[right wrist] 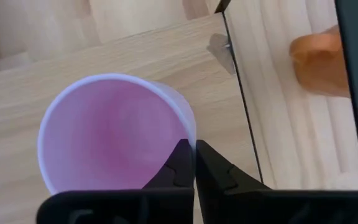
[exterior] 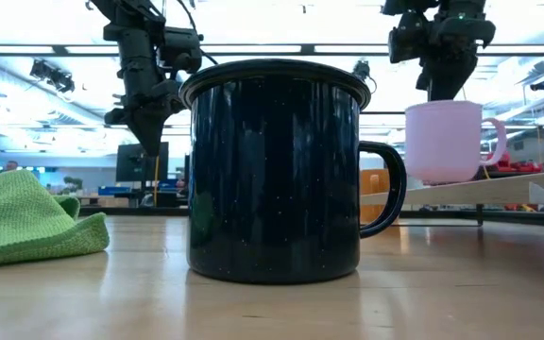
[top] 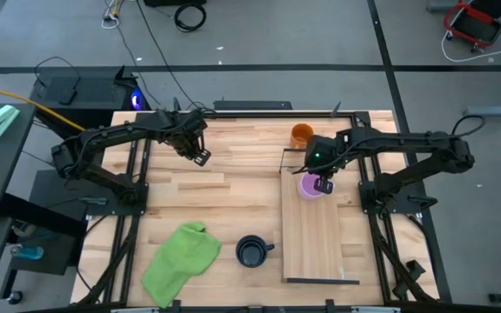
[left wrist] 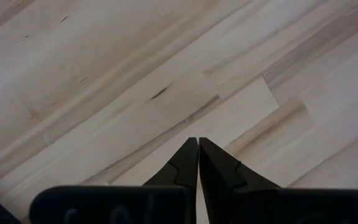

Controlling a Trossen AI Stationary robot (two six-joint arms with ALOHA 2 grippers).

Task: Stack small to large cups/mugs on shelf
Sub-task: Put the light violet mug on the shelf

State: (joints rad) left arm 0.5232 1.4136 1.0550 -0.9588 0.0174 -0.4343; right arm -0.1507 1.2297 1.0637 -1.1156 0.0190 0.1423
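The right end effector (right wrist: 194, 163) pinched the smooth purple mug's (right wrist: 114, 134) rim on the pale wood shelf (top: 320, 239); the left end effector (left wrist: 198, 163) hovered closed above the planked desk (top: 233, 187).

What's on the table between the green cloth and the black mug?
Nothing: in the high view, only bare wooden tabletop separates the green cloth from the black mug.

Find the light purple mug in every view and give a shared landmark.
High view: light purple mug on the shelf, under the right gripper.
Low view: right of centre, behind the black mug.
Left wrist view: absent.
Right wrist view: lower left, rim pinched.
Shared landmark: the shelf.
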